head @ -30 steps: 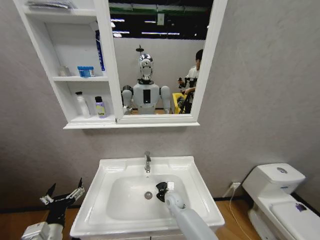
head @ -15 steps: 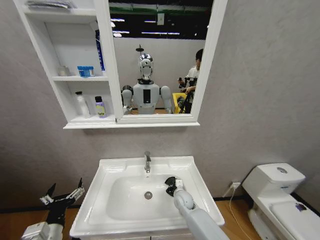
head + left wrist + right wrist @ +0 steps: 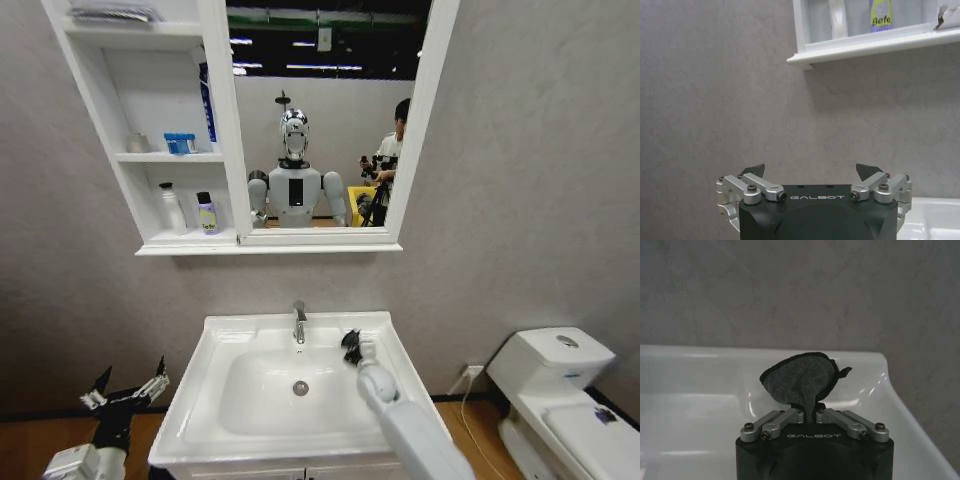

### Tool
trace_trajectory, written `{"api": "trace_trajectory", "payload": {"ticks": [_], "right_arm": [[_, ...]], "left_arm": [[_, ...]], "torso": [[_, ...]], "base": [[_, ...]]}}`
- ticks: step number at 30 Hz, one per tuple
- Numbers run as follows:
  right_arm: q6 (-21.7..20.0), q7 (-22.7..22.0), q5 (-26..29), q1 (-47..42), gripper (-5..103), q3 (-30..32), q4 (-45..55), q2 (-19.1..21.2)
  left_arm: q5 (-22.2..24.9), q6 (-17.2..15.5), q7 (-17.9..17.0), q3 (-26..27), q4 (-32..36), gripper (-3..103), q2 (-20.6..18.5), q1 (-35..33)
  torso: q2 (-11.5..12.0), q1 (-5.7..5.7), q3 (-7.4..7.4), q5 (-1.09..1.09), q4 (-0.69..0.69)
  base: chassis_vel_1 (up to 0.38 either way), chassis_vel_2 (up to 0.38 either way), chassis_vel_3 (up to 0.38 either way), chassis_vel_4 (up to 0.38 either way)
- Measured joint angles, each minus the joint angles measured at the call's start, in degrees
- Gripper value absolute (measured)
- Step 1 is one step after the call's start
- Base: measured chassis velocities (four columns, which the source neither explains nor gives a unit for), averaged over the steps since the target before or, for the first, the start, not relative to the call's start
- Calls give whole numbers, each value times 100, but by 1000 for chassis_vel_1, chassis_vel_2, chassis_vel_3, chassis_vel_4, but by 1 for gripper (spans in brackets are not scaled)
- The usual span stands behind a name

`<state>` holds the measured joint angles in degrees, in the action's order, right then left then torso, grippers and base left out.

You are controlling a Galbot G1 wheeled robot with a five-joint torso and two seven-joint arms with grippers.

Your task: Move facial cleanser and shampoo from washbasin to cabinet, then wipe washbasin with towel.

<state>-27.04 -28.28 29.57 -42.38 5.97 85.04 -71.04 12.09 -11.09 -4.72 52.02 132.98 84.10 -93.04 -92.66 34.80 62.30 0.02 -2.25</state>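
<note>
The right gripper (image 3: 351, 345) is reaching over the washbasin (image 3: 215, 405), its fingers clamping a bunched dark towel (image 3: 802, 377) against the basin's inner wall at about two o'clock from the drain (image 3: 300, 387), just right of the chrome tap (image 3: 299, 322). The left gripper (image 3: 128, 388) is hanging at eight o'clock from the basin, off its left edge, with fingers spread wide apart and gripping nothing. Two bottles (image 3: 206, 213) are standing on the lowest shelf of the cabinet (image 3: 235, 140), at eleven o'clock above the tap.
</note>
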Motion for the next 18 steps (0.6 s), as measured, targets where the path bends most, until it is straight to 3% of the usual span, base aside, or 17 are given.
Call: {"api": "trace_trajectory", "payload": {"ticks": [3,4,11,18], "right_arm": [[-4,-1,2,18,6,50,147,86],[-6,-1,8,8,6,73,192,127],[-25,48,76,-107,6,207,341,303],[206,678,-56,-488,6,593,403,566]], "left_arm": [[0,0,-2,1,0,100,0,1],[0,0,-2,2,0,100,0,0],[0,0,-3,3,0,100,0,0],[0,-2,-3,3,0,100,0,0]], "torso": [[0,0,-1,-7,1],[0,0,-1,1,4],[-1,-5,-2,-2,5],[-1,-5,-2,-1,5]], "base": [[-72,-18,23,-9],[-37,21,71,18],[0,0,0,0],[0,0,0,0]]}}
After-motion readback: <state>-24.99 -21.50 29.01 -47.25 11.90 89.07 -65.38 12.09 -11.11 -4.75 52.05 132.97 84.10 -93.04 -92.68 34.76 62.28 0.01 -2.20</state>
